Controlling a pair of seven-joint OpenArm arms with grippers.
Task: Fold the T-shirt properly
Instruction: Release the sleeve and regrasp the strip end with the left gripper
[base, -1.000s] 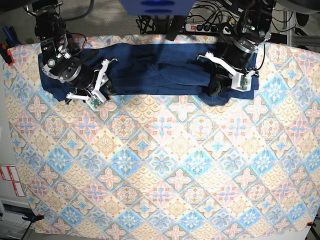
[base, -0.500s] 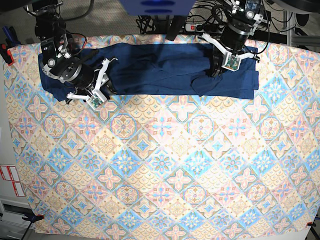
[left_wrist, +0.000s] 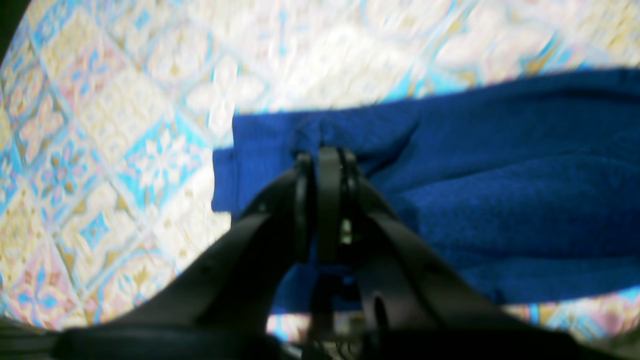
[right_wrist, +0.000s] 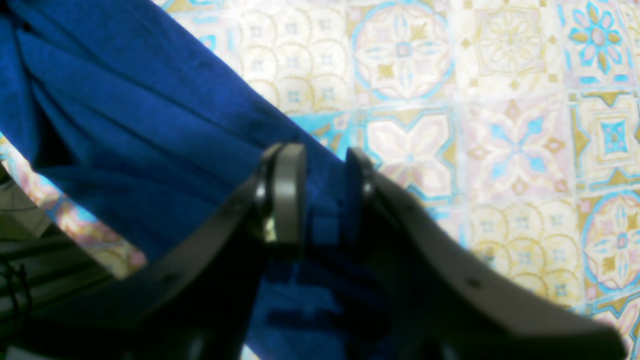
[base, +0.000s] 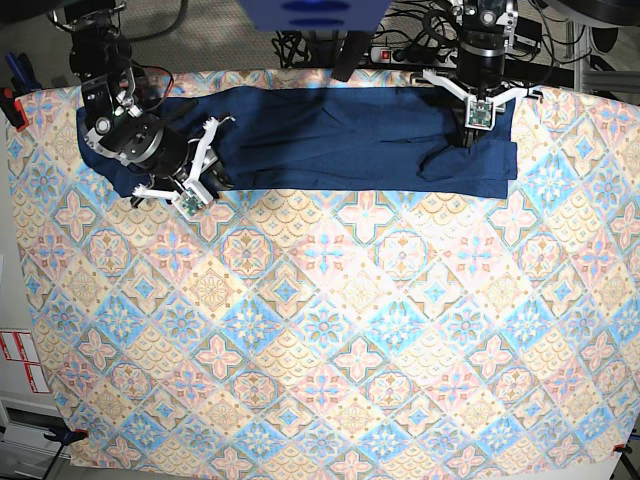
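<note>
The dark navy T-shirt lies as a long flat band along the far edge of the table. My left gripper is over its right end; in the left wrist view its jaws are closed and empty above the shirt. My right gripper is at the shirt's near-left edge; in the right wrist view blue fabric sits between the narrowly spaced fingers. The neck label is hidden.
A tile-patterned cloth covers the whole table in front of the shirt. A power strip with cables lies behind the table's back edge. A red clamp is at the left edge.
My left gripper has moved from the shirt's near-right edge to over the middle of its right end, and the bunched right part of the shirt has spread flatter. The right arm has stayed put.
</note>
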